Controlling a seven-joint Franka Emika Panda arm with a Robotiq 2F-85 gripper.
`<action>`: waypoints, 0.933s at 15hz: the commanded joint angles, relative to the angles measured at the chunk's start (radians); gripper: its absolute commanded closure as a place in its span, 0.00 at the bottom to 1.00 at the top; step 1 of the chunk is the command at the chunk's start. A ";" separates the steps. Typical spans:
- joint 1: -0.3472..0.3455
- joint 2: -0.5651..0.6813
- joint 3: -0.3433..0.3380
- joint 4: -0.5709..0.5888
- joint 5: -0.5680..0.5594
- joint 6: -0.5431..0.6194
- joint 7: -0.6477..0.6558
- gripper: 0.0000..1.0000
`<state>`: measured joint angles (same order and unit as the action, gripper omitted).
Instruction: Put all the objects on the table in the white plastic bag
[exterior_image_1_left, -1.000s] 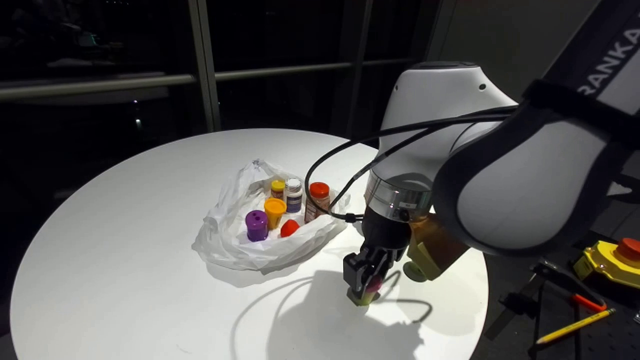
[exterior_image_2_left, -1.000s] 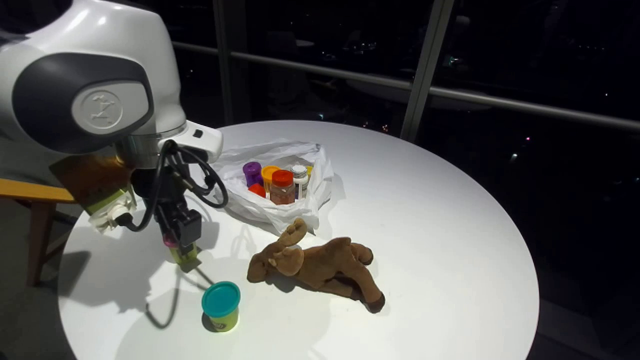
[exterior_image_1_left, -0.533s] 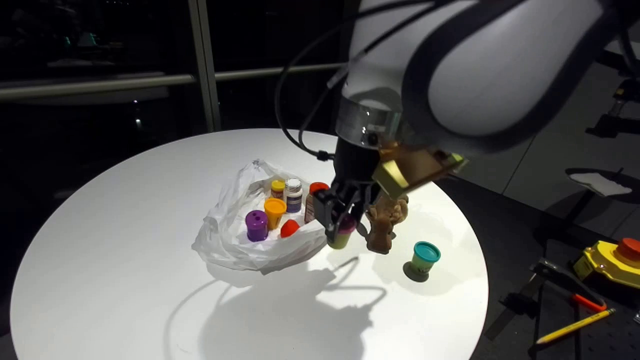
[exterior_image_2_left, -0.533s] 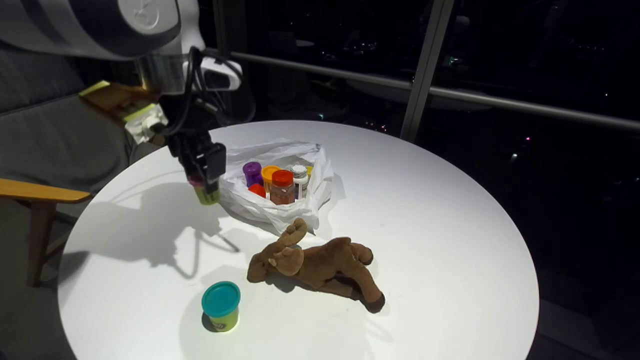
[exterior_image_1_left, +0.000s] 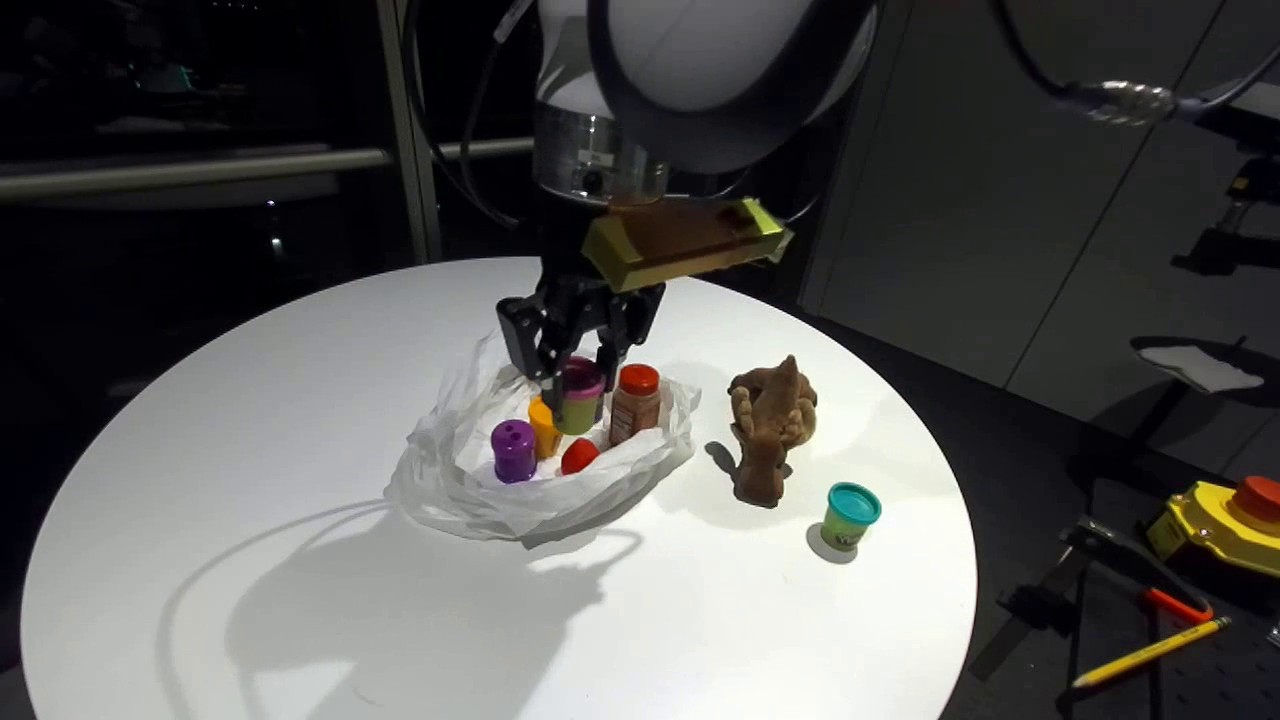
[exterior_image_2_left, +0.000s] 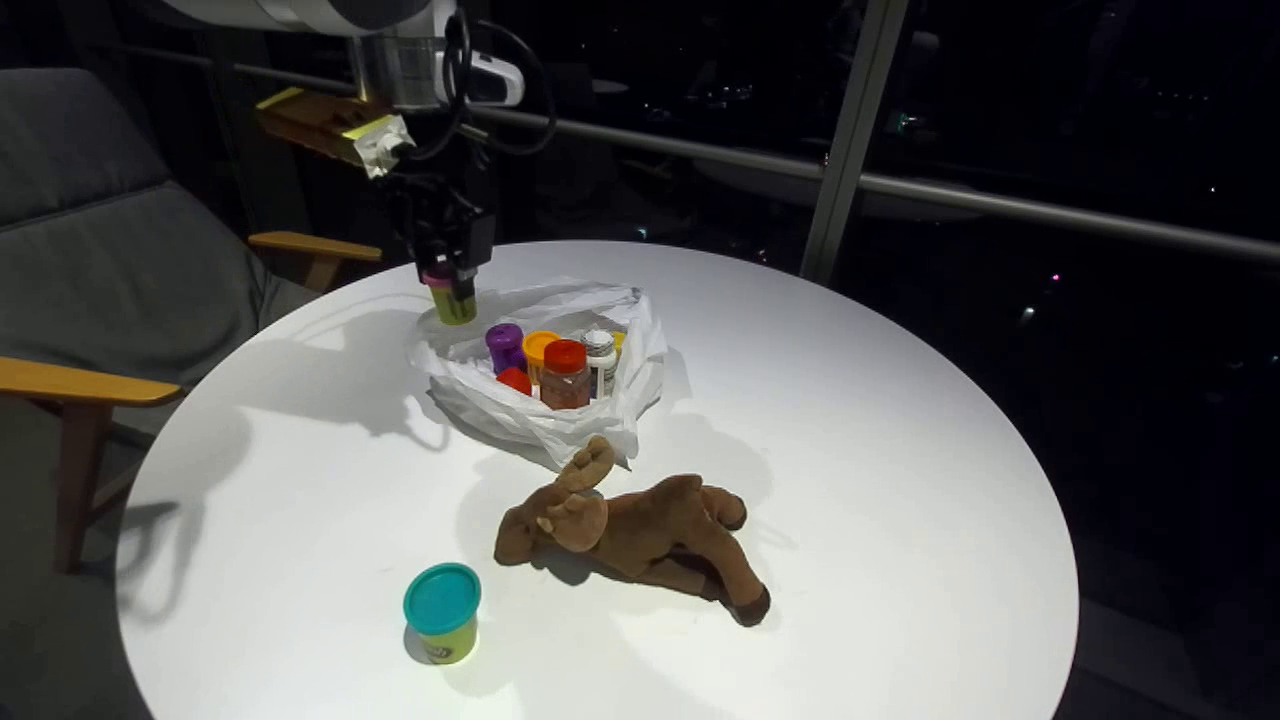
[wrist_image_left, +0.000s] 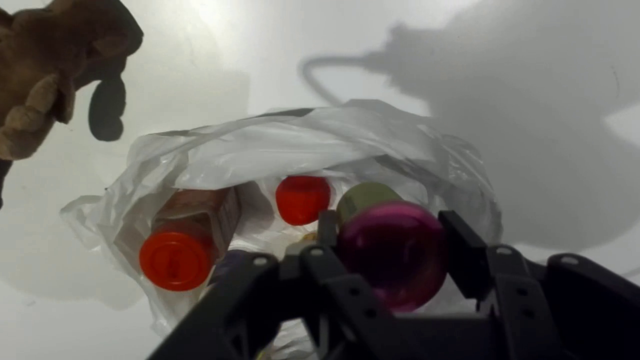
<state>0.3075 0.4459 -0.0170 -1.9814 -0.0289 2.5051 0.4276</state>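
My gripper (exterior_image_1_left: 582, 388) is shut on a tub with a pink lid (wrist_image_left: 395, 255) and green body, held tilted over the open white plastic bag (exterior_image_1_left: 560, 508). In the bag stand a purple jar (exterior_image_1_left: 514, 455), an orange tub (exterior_image_1_left: 545, 430), a red piece (exterior_image_1_left: 579, 457) and a red-lidded jar (exterior_image_1_left: 636, 408). A white-capped bottle (exterior_image_2_left: 600, 362) and a yellow lid (exterior_image_2_left: 619, 340) show there too, hidden behind the gripper in an exterior view. A brown plush moose (exterior_image_2_left: 650, 530) and a teal-lidded tub (exterior_image_2_left: 443, 612) lie outside the bag in both exterior views.
The round white table (exterior_image_1_left: 250, 450) carries the bag and the loose objects. A grey chair (exterior_image_2_left: 110, 230) with wooden arms stands beside it. A dark side surface with a yellow pencil (exterior_image_1_left: 1150, 652) and a yellow box with a red button (exterior_image_1_left: 1220, 525) is past the table's edge.
My gripper has lifted the pink-lidded tub off the table and carried it across to above the bag. The moose and the teal-lidded tub have not moved.
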 joint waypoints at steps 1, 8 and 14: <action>-0.012 0.148 0.006 0.164 -0.005 0.045 0.023 0.72; 0.033 0.293 -0.115 0.370 -0.074 0.065 0.097 0.72; -0.024 0.384 -0.112 0.505 -0.036 0.047 0.061 0.72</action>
<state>0.3117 0.7660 -0.1426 -1.5797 -0.0770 2.5746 0.4960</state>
